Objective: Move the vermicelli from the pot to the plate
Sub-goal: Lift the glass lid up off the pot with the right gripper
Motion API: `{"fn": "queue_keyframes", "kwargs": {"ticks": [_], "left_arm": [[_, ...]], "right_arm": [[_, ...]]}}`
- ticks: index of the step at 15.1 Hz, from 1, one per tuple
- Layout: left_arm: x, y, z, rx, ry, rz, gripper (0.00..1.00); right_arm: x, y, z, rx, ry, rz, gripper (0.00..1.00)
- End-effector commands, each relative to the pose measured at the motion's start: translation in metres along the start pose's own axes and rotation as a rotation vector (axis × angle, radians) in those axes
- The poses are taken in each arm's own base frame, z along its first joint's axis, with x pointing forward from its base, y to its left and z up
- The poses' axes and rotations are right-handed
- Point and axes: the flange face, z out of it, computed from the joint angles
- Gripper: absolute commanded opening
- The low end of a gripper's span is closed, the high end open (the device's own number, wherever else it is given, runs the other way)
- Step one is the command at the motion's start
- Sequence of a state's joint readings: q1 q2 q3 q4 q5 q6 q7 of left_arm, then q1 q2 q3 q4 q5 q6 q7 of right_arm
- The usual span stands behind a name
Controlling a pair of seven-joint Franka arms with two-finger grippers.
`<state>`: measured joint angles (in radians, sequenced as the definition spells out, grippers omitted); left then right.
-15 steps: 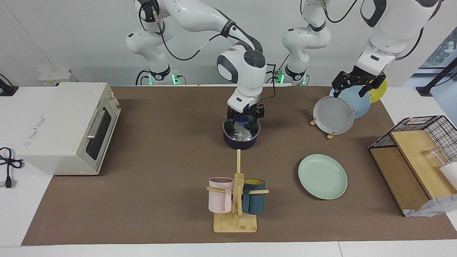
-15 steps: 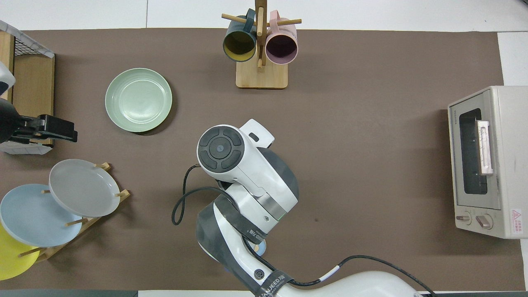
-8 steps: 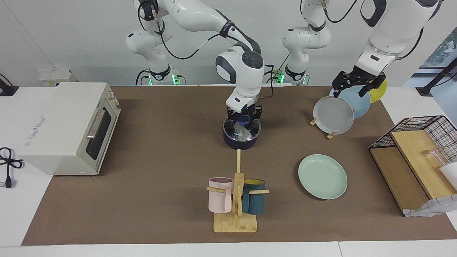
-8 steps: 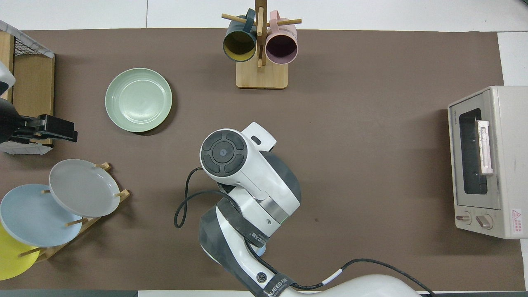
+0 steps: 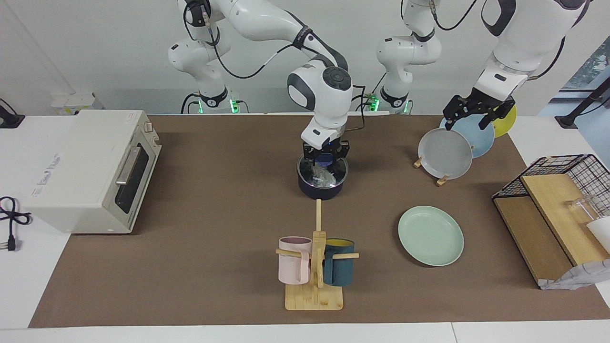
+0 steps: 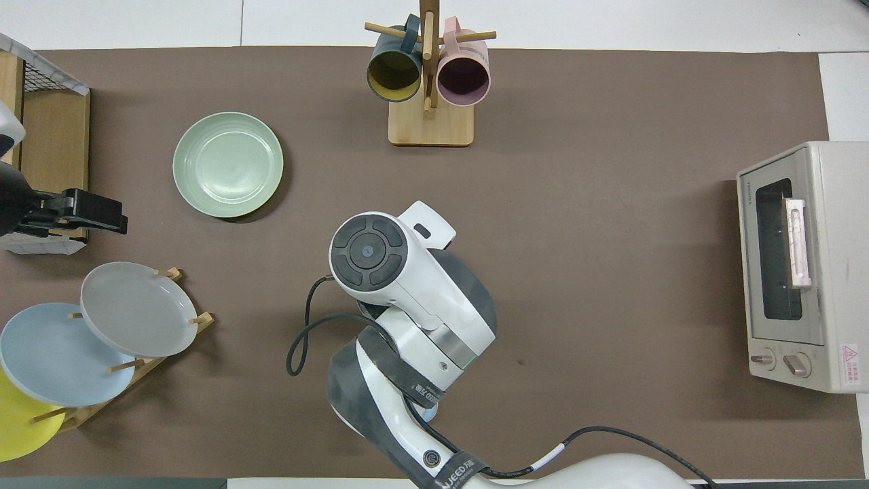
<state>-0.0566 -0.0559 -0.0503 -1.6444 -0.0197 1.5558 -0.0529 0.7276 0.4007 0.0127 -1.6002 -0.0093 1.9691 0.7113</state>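
The dark navy pot point(image 5: 320, 191) stands mid-table, nearer to the robots than the mug rack. A clear glass lid point(image 5: 300, 167) with a blue knob point(image 5: 325, 159) lies on it. The whitish vermicelli point(image 5: 323, 177) shows through the glass, inside the pot. My right gripper point(image 5: 326, 164) is down at the knob, right over the lid. In the overhead view the right arm hides the pot. The mint-green plate point(image 5: 430, 235) lies bare toward the left arm's end; it also shows in the overhead view point(image 6: 227, 164). My left gripper point(image 5: 474, 116) waits open beside the plate rack.
A wooden mug rack point(image 5: 314, 267) holds a pink and a dark teal mug. A rack with a grey plate point(image 5: 444, 153), a light blue plate point(image 5: 480, 136) and a yellow one stands beside the left gripper. A toaster oven point(image 5: 90, 169) and a wire basket point(image 5: 553, 200) stand at the table's ends.
The right arm's wrist has shifted slightly over the pot, the gripper staying at the lid's knob. The left arm has not moved.
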Motion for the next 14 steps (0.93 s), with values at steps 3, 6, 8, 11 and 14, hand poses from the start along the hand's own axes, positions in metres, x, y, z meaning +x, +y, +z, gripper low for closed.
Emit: {"fn": "queue_keyframes", "kwargs": {"ticks": [3, 6, 8, 11, 14], "left_arm": [[-0.008, -0.003, -0.001, 0.018, 0.004, 0.008, 1.00], [-0.008, -0.002, -0.002, 0.018, 0.008, 0.005, 1.00], [-0.007, -0.002, -0.002, 0.018, 0.008, 0.004, 1.00], [-0.007, 0.012, -0.001, 0.012, 0.019, 0.007, 1.00], [-0.012, 0.090, 0.020, -0.003, 0.044, -0.057, 1.00]], "right_arm": [[0.009, 0.009, -0.029, 0.000, 0.015, -0.043, 0.43], [0.042, 0.054, -0.050, 0.006, 0.006, -0.070, 0.43], [0.056, 0.080, -0.059, 0.004, 0.005, -0.100, 0.43], [0.070, 0.111, -0.064, -0.019, -0.010, -0.173, 0.43], [0.095, 0.173, -0.057, -0.066, -0.045, -0.252, 0.43]]}}
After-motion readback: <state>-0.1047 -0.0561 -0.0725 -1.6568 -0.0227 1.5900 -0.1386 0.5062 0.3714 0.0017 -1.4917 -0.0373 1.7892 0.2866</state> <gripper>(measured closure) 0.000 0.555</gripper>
